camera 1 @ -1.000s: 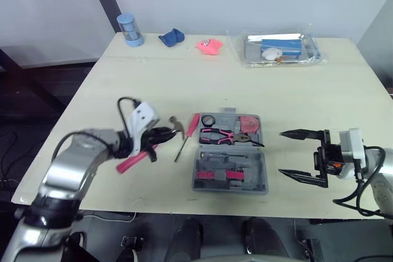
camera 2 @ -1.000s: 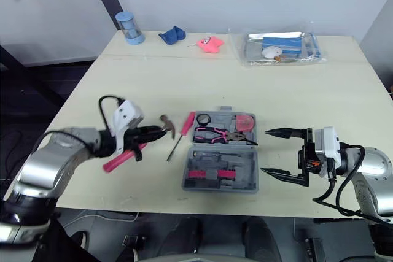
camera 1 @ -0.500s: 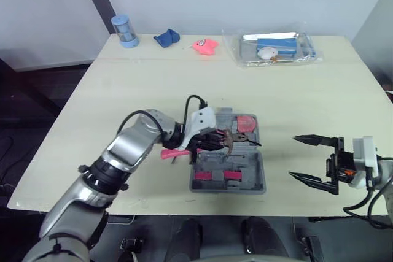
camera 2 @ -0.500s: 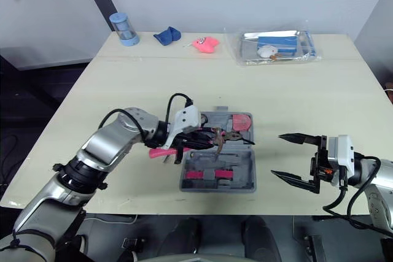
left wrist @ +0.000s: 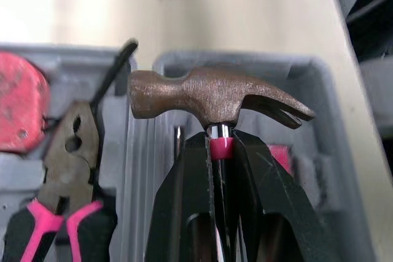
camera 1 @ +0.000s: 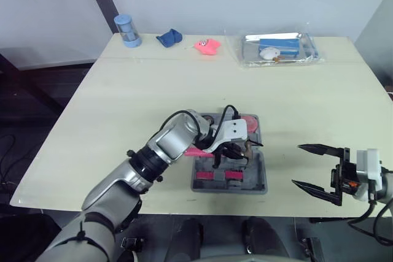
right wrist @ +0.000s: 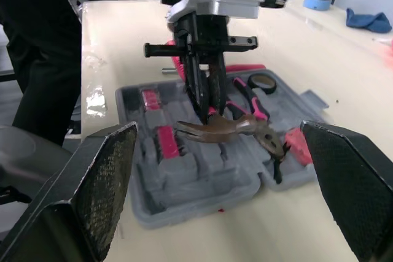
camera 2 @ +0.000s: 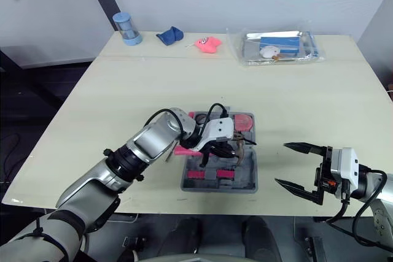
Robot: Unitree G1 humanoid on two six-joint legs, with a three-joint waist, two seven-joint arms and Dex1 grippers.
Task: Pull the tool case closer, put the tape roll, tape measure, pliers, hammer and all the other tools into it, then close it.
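Left wrist view showed my left gripper (left wrist: 221,142), fingers clenched on the hammer (left wrist: 209,96), above the open tool case (camera 1: 261,186); pliers (left wrist: 67,151) lay inside, right gripper (camera 1: 298,165) spread empty, closing not yet done.

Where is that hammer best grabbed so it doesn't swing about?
Probably the thin neck just under the head, where the left pincer pinches the hammer now: the heavy head sits right at the grip, so it can hardly tip. Come from the handle end, one finger either side.
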